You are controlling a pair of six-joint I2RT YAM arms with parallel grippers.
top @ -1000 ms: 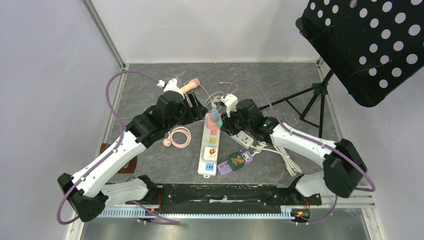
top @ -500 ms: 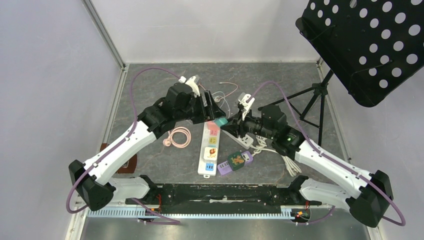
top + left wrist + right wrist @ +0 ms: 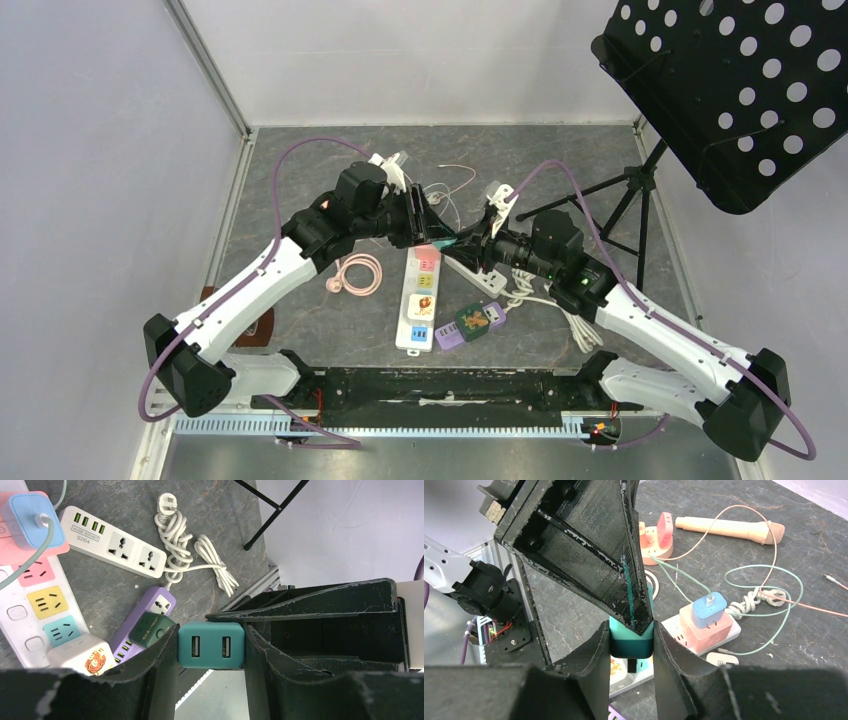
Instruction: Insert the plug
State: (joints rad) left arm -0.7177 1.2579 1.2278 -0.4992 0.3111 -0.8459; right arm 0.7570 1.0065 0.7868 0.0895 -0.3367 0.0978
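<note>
Teal plug (image 3: pixel 441 243): a two-port USB charger block, held in the air near the middle of the worktop. It is above the far end of the white power strip (image 3: pixel 420 297) and does not touch it.

Left gripper (image 3: pixel 211 656): the fingers are drawn in to the width of the block, with the pads against two opposite sides. Right gripper (image 3: pixel 631 647): likewise narrowed onto the block, across its other pair of faces. Both arms bear the plug at once. In the right wrist view a dark prong (image 3: pixel 631 666) shows below the block, pointing down toward the strip.

Step in hand, as judged: a transfer or re-grip between the arms, ahead of insertion. No prong has entered a socket.

The strip runs from mid-worktop toward the near edge. Its far end carries a blue adapter (image 3: pixel 30 517) seated on a pink block. The yellow socket (image 3: pixel 47 602) and its two neighbours appear free.

The next move calls for:
- one gripper letting go cleanly, so that the other carries the block alone;
- prongs kept vertical;
- alignment over a free socket;
- a straight downward press.

Risk: the strip appears unfastened and may shift under an off-axis push.
</note>
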